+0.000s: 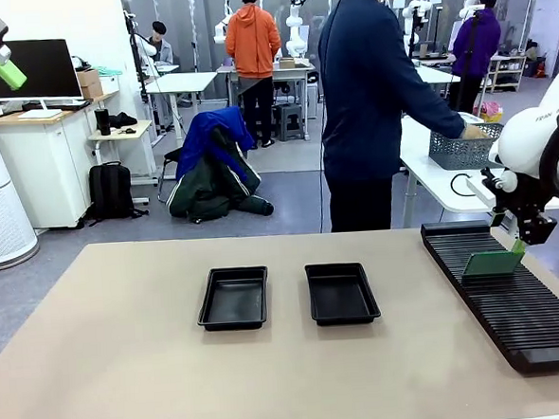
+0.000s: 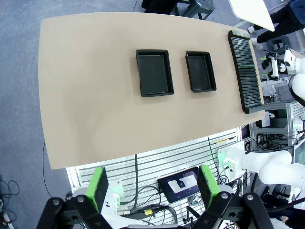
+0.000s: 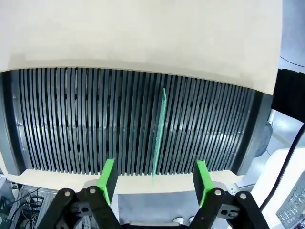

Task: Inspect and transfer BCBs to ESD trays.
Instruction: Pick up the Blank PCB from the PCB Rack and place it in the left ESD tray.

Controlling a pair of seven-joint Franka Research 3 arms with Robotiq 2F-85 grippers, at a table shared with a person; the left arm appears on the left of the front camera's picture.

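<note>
mesh_fan: Right gripper (image 3: 154, 168) sits right up at the lens, fingers spread wide, pads touching nothing. Any writing you can read?

tray_guy: None on the right arm (image 1: 549, 115). Can't make out any print on the board or trays.

mesh_fan: Room to move?

tray_guy: Plenty. One BCB (image 3: 159, 129) stands on edge in a slot of the ribbed rack (image 3: 71, 119), dead centre between the right fingers and clear of both, with open slots either side. Rack's near edge lies just under those fingertips. Left gripper (image 2: 153, 187) is spread wide too, gripping nothing. Both ESD trays (image 2: 153, 72) (image 2: 200, 71) lie far beyond its fingertips, side by side, with open table (image 2: 86, 95) all round.

mesh_fan: Board look?

tray_guy: Thin, flat, green. Edge-on it's just a sliver.
</note>
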